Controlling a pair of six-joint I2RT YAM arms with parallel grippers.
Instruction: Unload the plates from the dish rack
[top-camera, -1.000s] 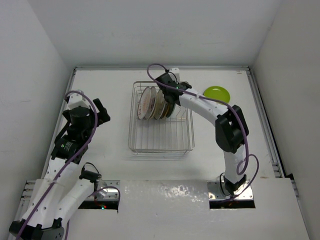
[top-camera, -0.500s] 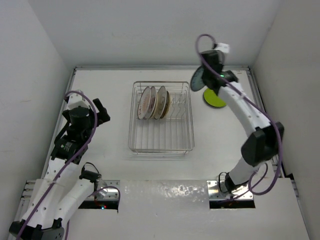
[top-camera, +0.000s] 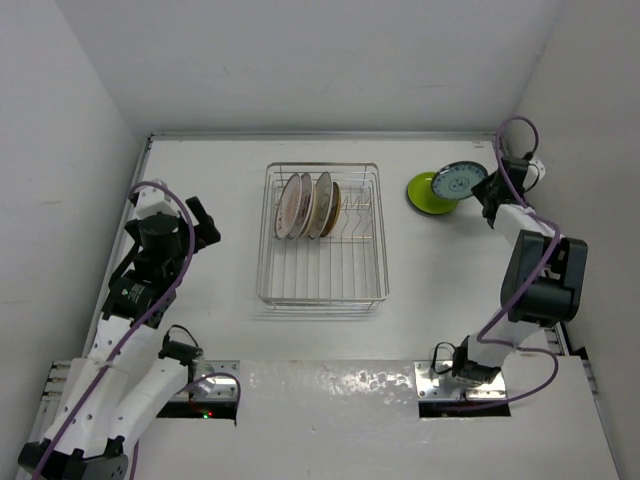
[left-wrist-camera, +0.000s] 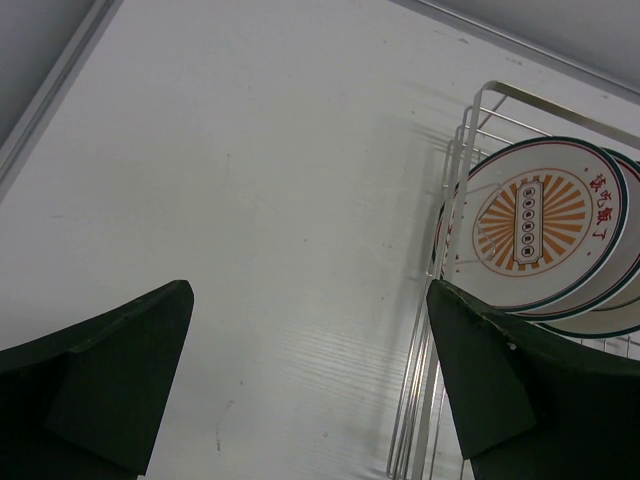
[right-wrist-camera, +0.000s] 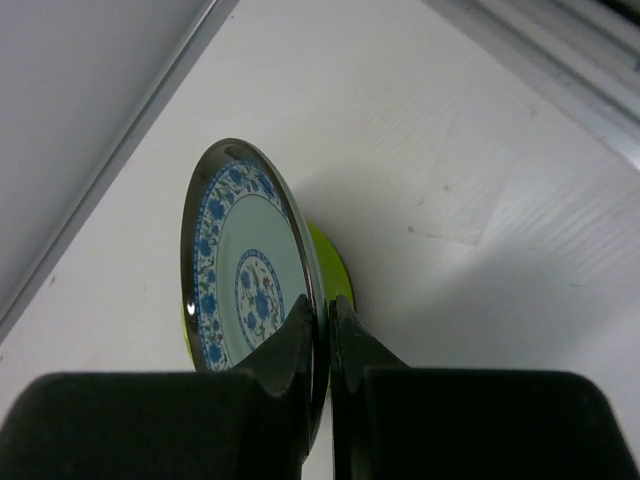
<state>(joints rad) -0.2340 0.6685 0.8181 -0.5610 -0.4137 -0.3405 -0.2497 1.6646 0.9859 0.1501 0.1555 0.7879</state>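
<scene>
The silver wire dish rack (top-camera: 322, 292) stands mid-table with four upright plates at its far end: a white one with an orange sunburst (top-camera: 291, 206), another white one, a cream one (top-camera: 320, 204) and a darker one behind. The sunburst plate (left-wrist-camera: 532, 226) and rack wires (left-wrist-camera: 452, 210) show in the left wrist view. My right gripper (top-camera: 483, 189) is shut on the rim of a pale teal plate with blue flowers (top-camera: 460, 181), (right-wrist-camera: 245, 275), held on edge over a green plate (top-camera: 427, 192) lying on the table. My left gripper (top-camera: 205, 226) is open and empty, left of the rack.
White walls enclose the table on three sides. A raised rail (top-camera: 524, 215) runs along the right edge, close to my right gripper. The bare tabletop (left-wrist-camera: 260, 200) lies under my left gripper.
My right arm pulled the blue-flowered plate out of the rack, swung it right and brought it on edge over the green plate. My left arm has not moved.
</scene>
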